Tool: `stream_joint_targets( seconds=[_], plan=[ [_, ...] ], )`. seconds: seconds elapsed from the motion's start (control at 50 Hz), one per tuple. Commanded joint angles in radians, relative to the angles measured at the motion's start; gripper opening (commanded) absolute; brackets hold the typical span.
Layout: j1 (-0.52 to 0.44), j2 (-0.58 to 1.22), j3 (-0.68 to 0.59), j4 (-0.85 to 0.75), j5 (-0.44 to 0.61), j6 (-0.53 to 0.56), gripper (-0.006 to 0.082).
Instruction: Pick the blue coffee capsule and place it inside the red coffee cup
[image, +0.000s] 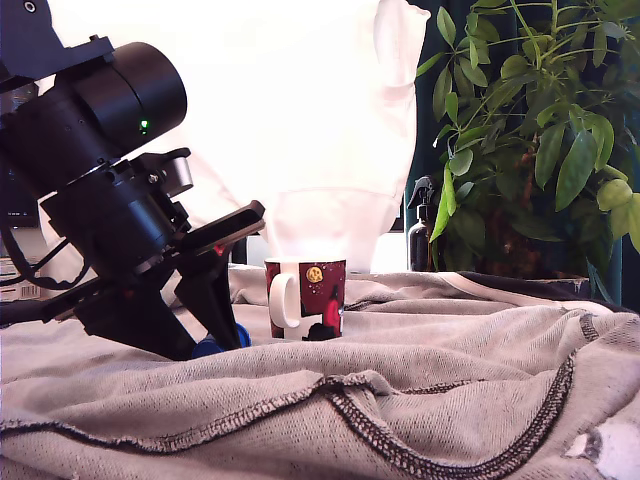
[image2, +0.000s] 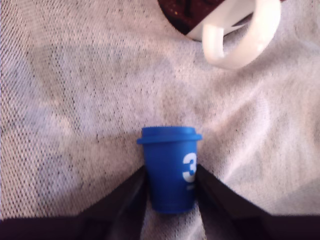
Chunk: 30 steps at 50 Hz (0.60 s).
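Observation:
The blue coffee capsule (image2: 170, 170) lies on its side on the grey cloth, its white "3" facing the wrist camera. My gripper (image2: 171, 175) is down at the cloth with a black finger pressed against each side of the capsule's lower body, shut on it. In the exterior view only a sliver of the blue capsule (image: 212, 346) shows under the gripper (image: 225, 335), behind a fold. The red coffee cup (image: 318, 292) stands upright just to the exterior view's right of the gripper, its white handle (image: 283, 300) turned toward it. The wrist view shows the cup's base and handle (image2: 240, 40) a short way beyond the capsule.
A rumpled grey cloth (image: 420, 400) with raised folds covers the surface. A small black shape is printed on the cup's lower side. Behind stand a dark spray bottle (image: 421, 230), a leafy plant (image: 540, 130) and a hanging white garment (image: 320, 120).

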Motion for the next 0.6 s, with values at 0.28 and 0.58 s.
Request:
stream_joint_targets(
  seconds=[0.28, 0.58],
  plan=[
    [0.032, 0.014, 0.155, -0.031, -0.01, 0.113, 0.0004],
    [0.039, 0.014, 0.266, -0.021, 0.006, 0.139, 0.0004]
  ],
)
